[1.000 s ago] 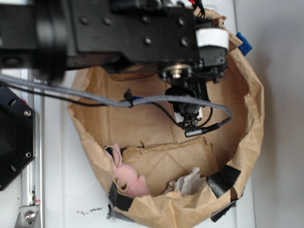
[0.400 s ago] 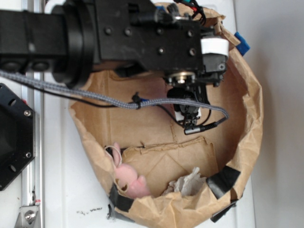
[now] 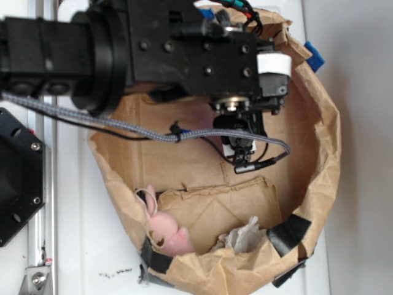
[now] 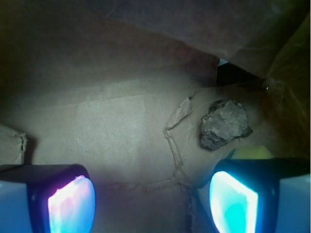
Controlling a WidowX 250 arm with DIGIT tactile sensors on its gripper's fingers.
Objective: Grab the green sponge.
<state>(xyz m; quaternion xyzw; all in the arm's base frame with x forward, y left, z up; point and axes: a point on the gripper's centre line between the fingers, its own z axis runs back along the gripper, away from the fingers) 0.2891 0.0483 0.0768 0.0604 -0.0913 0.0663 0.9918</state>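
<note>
My gripper (image 4: 153,196) is open, its two glowing pads (image 4: 72,204) wide apart over bare brown paper, with nothing between them. A small sliver of the yellow green sponge (image 4: 253,152) shows just above the right finger, which hides most of it. The grey lumpy rock-like piece (image 4: 225,124) lies just beyond it. In the exterior view the gripper (image 3: 242,146) hangs inside the brown paper bag (image 3: 319,172), and the arm hides the sponge there.
A pink plush toy (image 3: 167,232) and a crumpled whitish wad (image 3: 244,235) lie at the bag's near wall. The bag's walls rise all round the gripper. A black base plate (image 3: 18,178) stands at the left, and a blue object (image 3: 313,55) lies outside the bag's far right rim.
The arm has shifted a little, carrying the gripper slightly down, and left in the exterior view. The toy and the wad have not moved.
</note>
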